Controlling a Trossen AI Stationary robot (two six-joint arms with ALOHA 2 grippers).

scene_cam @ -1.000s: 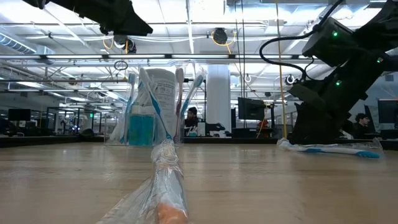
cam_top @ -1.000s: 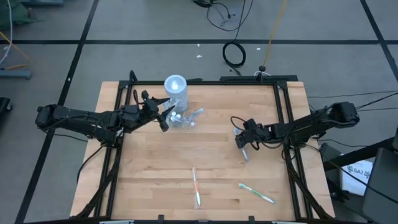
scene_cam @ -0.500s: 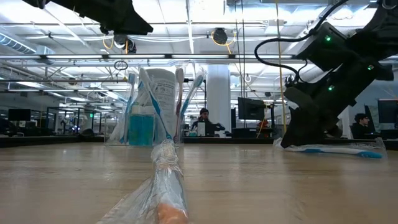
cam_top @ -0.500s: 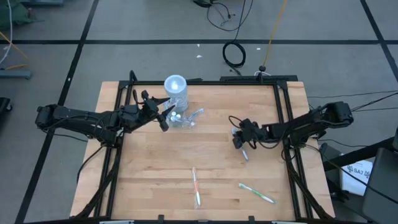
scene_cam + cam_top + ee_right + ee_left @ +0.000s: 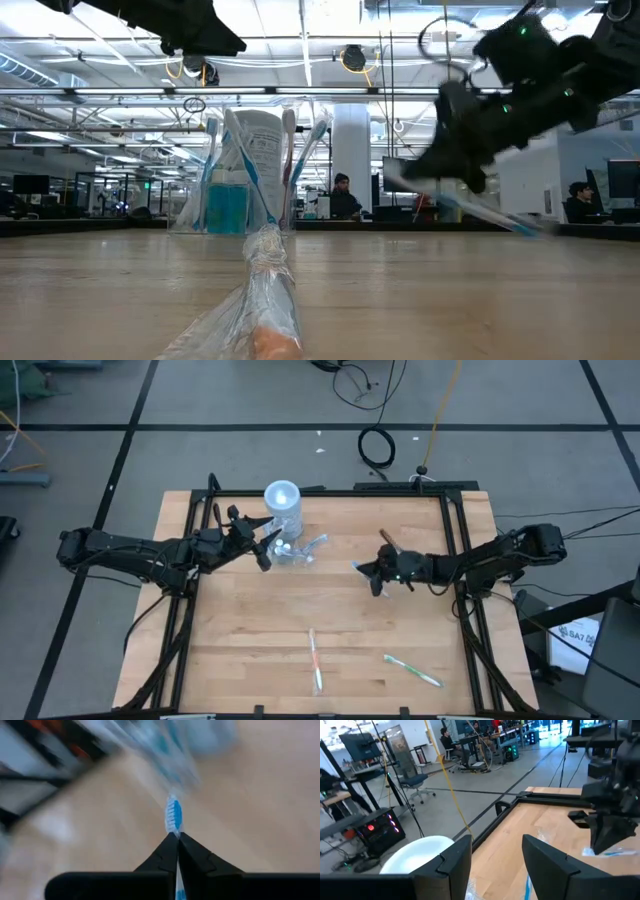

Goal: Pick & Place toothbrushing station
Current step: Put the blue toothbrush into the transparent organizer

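Wooden butcher-block table (image 5: 330,610) in a black frame, set on a grey workshop floor with a coiled cable (image 5: 377,448) behind it; the low view looks past the tabletop into a long lit hall where a person (image 5: 343,196) sits at a desk. Toothbrushing station (image 5: 284,520) stands upright near the table's back edge, left of centre: white cylinder with pale round top, low clear tray part beside it, brushes and teal tubes inside as seen in the low view. Left gripper (image 5: 262,548) sits just beside the station on its left, fingers (image 5: 456,860) apart, the pale round top showing past them in the left wrist view; contact cannot be told. Right gripper (image 5: 372,574) is raised off the wood right of centre, well apart from the station, fingers (image 5: 165,854) pressed together on a blue toothbrush (image 5: 173,815), its handle slanting down in the low view. Two more toothbrushes lie near the front edge: an orange-and-white one (image 5: 315,659) and a green one (image 5: 413,670).
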